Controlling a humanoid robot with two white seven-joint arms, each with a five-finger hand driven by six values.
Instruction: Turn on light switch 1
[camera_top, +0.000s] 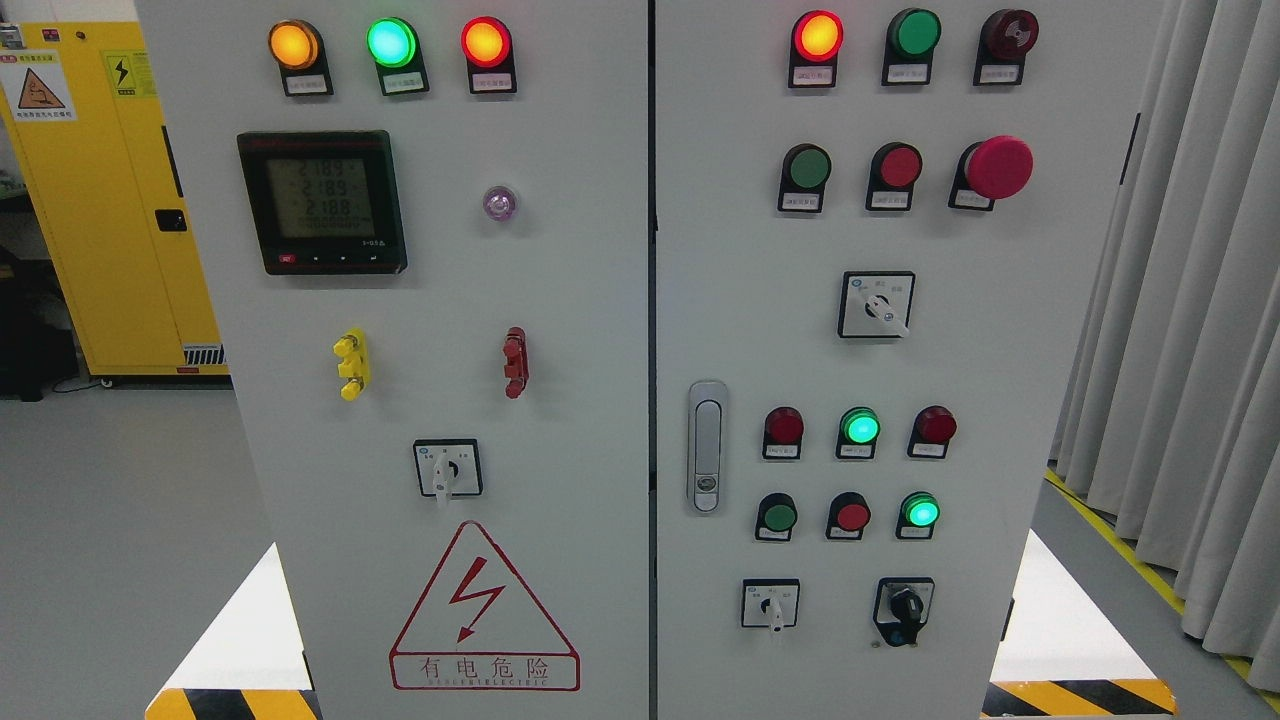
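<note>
Neither robot hand is in view, so the state of the fingers cannot be told; the left hand's reach is already under way. Nearest, the hazard-striped base corners (1080, 697) flank the cabinet foot, with open grey floor on both sides. On the panel, low right door: 2 small selector knobs, white (771, 604) and black (904, 610). Above them, 2 rows of 3 buttons (850, 475), 2 lit green. Which control is light switch 1 cannot be told; labels are too small to read. Next move calls for identifying it, then a straight approach, clear of the door handle (707, 445) and neighbouring buttons. Far left stands a yellow cabinet (110, 200), far right a curtain (1190, 300).
</note>
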